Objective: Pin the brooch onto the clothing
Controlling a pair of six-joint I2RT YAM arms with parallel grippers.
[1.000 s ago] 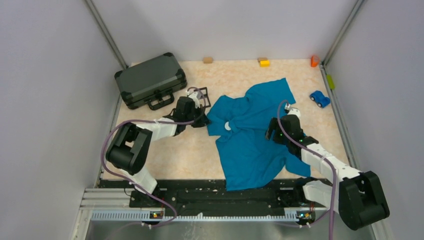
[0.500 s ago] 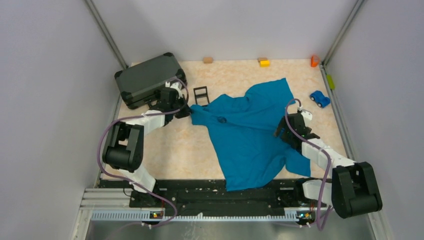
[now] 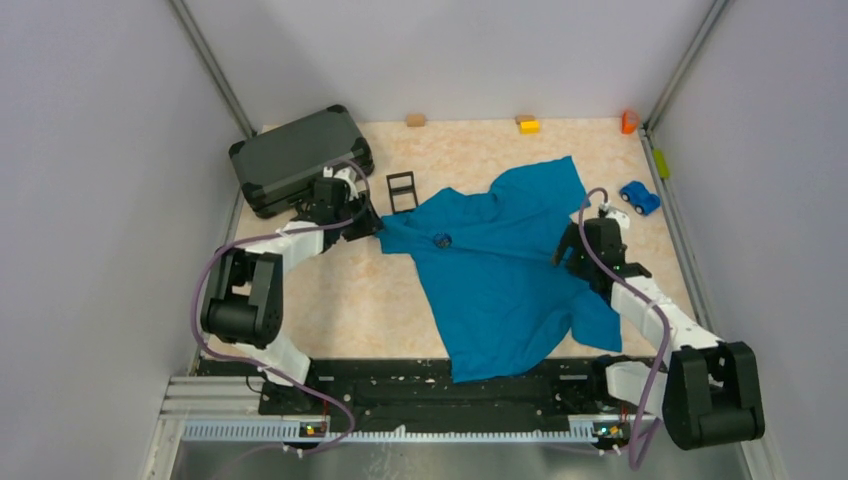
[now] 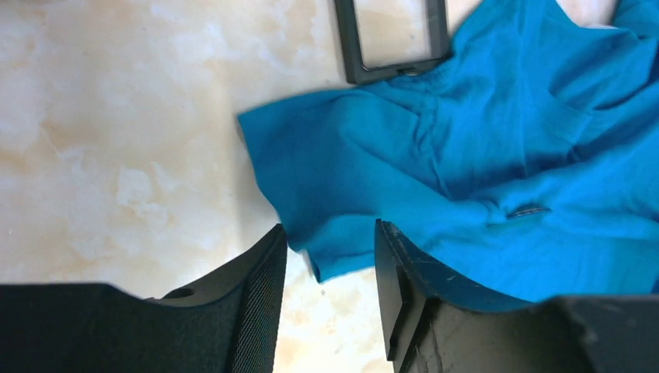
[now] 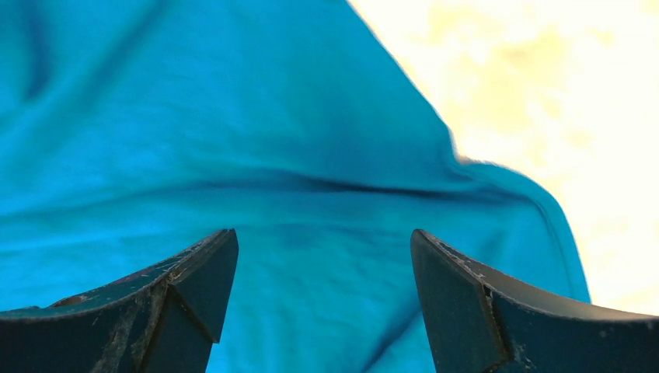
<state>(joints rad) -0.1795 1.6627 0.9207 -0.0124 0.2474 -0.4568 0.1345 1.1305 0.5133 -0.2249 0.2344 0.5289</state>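
Note:
The teal-blue T-shirt [image 3: 500, 270] lies spread across the middle of the table. The brooch [image 3: 441, 239], a tiny dark disc, sits on its upper left part; in the left wrist view it shows as a small dark sliver [image 4: 528, 210] on the fabric. My left gripper [image 3: 366, 226] is at the tip of the left sleeve, open, with the sleeve corner [image 4: 334, 233] lying between the fingertips [image 4: 330, 249]. My right gripper [image 3: 573, 252] is open wide just above the shirt's right side [image 5: 311, 155], holding nothing [image 5: 322, 256].
A dark grey hard case [image 3: 300, 160] stands at the back left, close behind my left arm. A black rectangular frame [image 3: 401, 191] lies by the sleeve [image 4: 396, 39]. A blue toy car [image 3: 639, 196] is at the right; small blocks [image 3: 527, 124] line the back wall.
My left gripper moved left toward the case, drawing the sleeve out flat and uncovering the black frame. My right gripper moved right and back to the shirt's right edge.

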